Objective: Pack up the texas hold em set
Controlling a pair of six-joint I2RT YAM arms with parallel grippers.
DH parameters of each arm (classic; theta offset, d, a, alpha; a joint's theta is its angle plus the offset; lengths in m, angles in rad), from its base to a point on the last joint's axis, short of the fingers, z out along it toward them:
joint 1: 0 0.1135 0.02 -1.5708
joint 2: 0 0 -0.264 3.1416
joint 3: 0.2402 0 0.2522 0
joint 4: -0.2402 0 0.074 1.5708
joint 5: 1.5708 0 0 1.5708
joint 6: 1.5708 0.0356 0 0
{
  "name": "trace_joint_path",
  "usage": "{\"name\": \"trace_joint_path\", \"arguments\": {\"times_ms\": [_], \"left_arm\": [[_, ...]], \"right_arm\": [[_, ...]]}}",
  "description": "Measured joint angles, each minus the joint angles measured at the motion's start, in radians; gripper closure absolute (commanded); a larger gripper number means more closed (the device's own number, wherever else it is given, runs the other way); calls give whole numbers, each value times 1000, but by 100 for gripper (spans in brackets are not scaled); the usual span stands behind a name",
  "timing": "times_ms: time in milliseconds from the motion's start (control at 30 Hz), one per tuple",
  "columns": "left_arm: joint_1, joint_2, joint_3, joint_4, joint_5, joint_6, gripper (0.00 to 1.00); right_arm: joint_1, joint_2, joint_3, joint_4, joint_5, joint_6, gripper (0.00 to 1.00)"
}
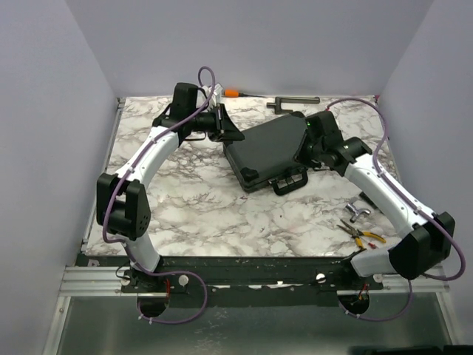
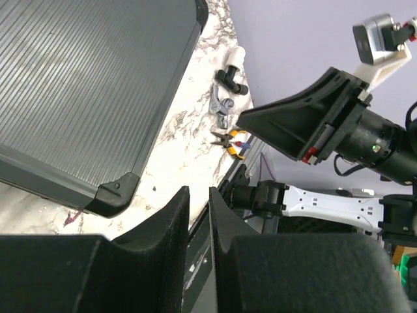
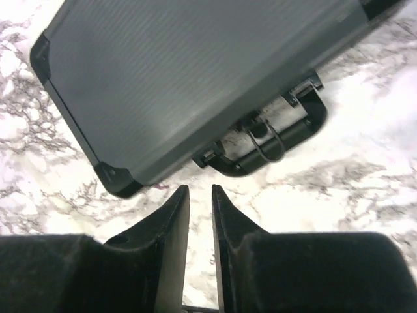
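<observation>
Texas hold em set: the black briefcase is lying closed mid-worktop with nothing of the set loose, so packing is looking nearly finished, latches unconfirmed, while the left end effector and right end effector are hovering beside it, all but closed, empty.

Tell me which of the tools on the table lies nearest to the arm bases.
The yellow-handled pliers, at the near right; the orange-handled tool and the grey bar tool lie along the far edge.
</observation>
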Motion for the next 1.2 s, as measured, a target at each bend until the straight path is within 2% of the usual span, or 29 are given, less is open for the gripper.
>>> {"name": "trace_joint_path", "arguments": {"times_ms": [67, 267, 333, 500, 833, 1000, 1200], "left_arm": [[-13, 0, 23, -21, -12, 14, 82], [-58, -1, 99, -101, -98, 83, 81], [-71, -4, 110, -116, -133, 100, 81], [-104, -5, 146, -161, -212, 143, 81], [-167, 56, 292, -218, -265, 193, 82], [-195, 139, 374, -265, -292, 221, 86], [-207, 171, 376, -321, -317, 272, 90]], "right_arm": [[0, -59, -42, -14, 17, -2, 69], [-1, -168, -169, -51, 47, 6, 47], [-2, -179, -196, -61, 52, 10, 45], [-4, -201, -252, -75, 57, 29, 43], [-5, -259, -410, -6, -8, 87, 43], [-5, -270, -466, 41, -50, 112, 43], [-6, -277, -510, 95, -82, 122, 43]]}}
